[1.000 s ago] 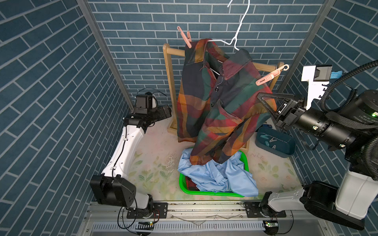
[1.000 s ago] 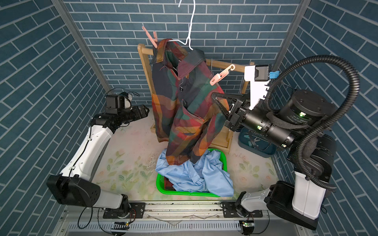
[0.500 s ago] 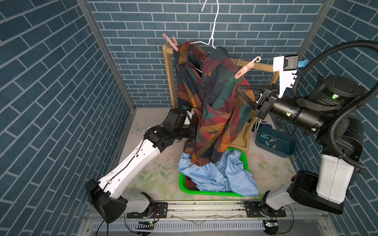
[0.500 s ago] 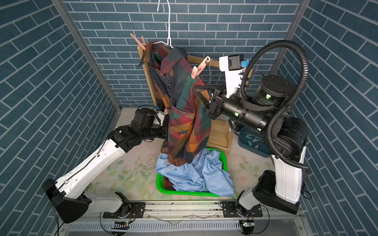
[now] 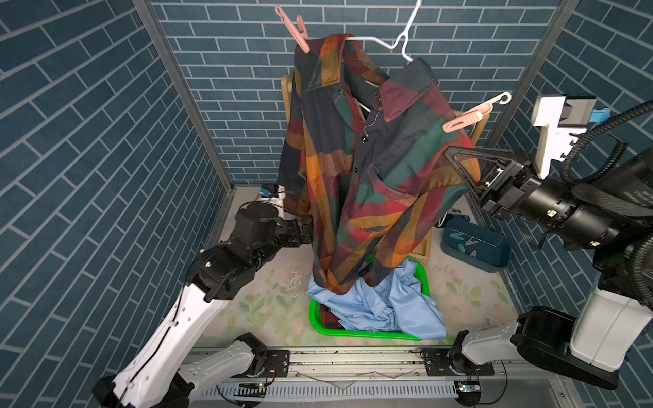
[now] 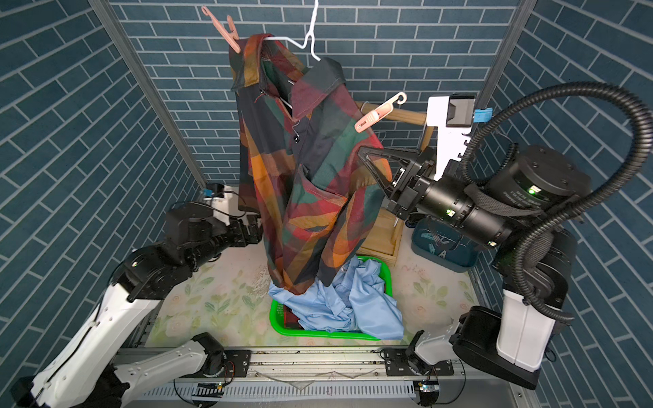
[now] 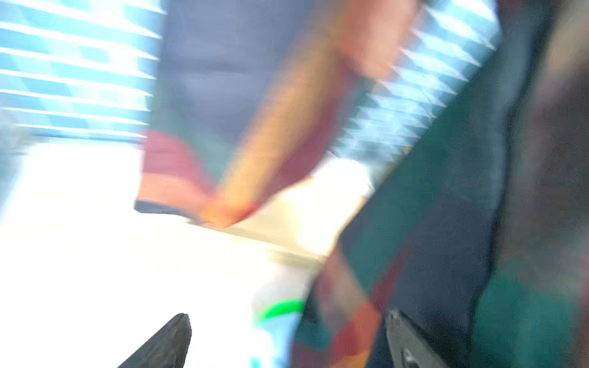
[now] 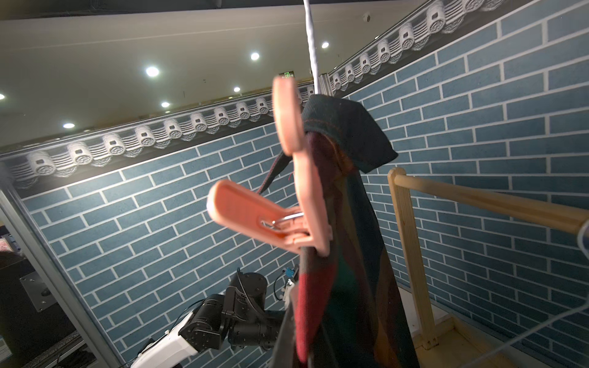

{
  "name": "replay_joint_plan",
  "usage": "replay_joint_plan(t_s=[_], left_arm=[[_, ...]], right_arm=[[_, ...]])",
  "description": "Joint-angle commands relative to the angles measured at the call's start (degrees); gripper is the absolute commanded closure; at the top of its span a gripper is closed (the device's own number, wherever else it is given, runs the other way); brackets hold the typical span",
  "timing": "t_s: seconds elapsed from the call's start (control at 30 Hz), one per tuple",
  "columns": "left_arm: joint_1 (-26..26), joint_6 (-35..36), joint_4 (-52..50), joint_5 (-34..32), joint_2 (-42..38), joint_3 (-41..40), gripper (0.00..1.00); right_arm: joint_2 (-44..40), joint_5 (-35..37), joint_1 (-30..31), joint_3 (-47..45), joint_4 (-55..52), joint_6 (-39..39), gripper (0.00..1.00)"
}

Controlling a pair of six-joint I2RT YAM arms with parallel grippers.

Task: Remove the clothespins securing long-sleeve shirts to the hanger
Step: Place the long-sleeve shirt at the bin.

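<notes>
Two clothespins pin the plaid shirt (image 5: 371,169) to the wire hanger (image 5: 371,41): the upper clothespin (image 5: 299,33) on its far shoulder, the lower clothespin (image 5: 466,118) on the shoulder by the right hand (image 5: 448,154). That hand is closed, its tip against the sleeve just below the lower clothespin. Whether it pinches cloth cannot be made out, though its fingers show at the bottom of the right wrist view. The shirt hides the tip of the left hand (image 5: 301,235) in both top views. The left wrist view is smeared by blur, yet its fingers (image 7: 169,344) stand wide apart beside the cloth. A blue shirt (image 5: 381,307) fills the green basket (image 5: 316,319) and covers nearly all of a dark red garment beneath. A second ago the left arm lay back by the rear wall; now it reaches the shirt's side. The right hand and the lower clothespin sit much as then, but the upper clothespin has moved up and to the left.
</notes>
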Motion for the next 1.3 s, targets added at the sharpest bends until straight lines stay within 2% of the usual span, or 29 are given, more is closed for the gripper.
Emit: replay_joint_plan(t_s=[0.0,0.1,0.17,0.37,0.5,0.57,0.63,0.77,0.9,1.03,1.13,1.27], left_arm=[[3.79,-1.18,-2.39,-9.16,-1.92,0.63,0.02],[7.39,-0.62,-1.74,-13.33,0.2,3.72,0.02],[10.61,0.22,0.21,-13.57,2.24,6.29,0.02],[19.7,2.11,3.23,-4.15,14.95,15.81,0.01],[20.39,2.15,3.57,2.64,23.75,20.27,0.01],[20.14,2.06,5.41,7.27,26.78,19.74,0.03],[18.6,3.02,8.88,10.76,28.19,18.01,0.05],[10.77,10.45,8.39,13.41,30.63,19.07,0.04],[4.2,12.28,8.65,15.46,27.05,13.67,0.04],[-2.01,11.76,6.38,13.25,20.48,5.32,0.04],[-5.55,9.17,6.2,13.45,17.02,-0.88,0.04],[-8.99,6.2,8.39,12.99,16.08,-9.08,0.04]], right_arm=[[-1.28,-0.78,0.22,0.78,7.09,-1.33,1.0],[-1.54,-1.36,0.21,1.2,6.69,-1.21,1.0],[-1.81,-1.72,0.21,1.05,6.52,-0.95,1.0],[-3.03,-2.99,0.23,0.97,6.36,-0.79,1.0],[-3.43,-3.74,0.26,0.98,6.39,-0.67,1.0],[-3.56,-4.5,0.21,1.21,6.58,-0.59,1.0],[-3.48,-4.7,0.21,1.32,6.57,-0.32,1.0],[-3.0,-5.27,0.25,1.13,6.36,-0.05,1.0],[-3.5,-4.6,0.18,-1.41,5.58,-0.31,1.0],[-5.54,-3.15,0.21,-5.58,3.66,-1.18,1.0],[-8.77,-4.76,0.21,-13.27,4.37,-1.37,1.0],[-16.13,-5.47,0.25,-30.12,10.66,0.48,1.0]])
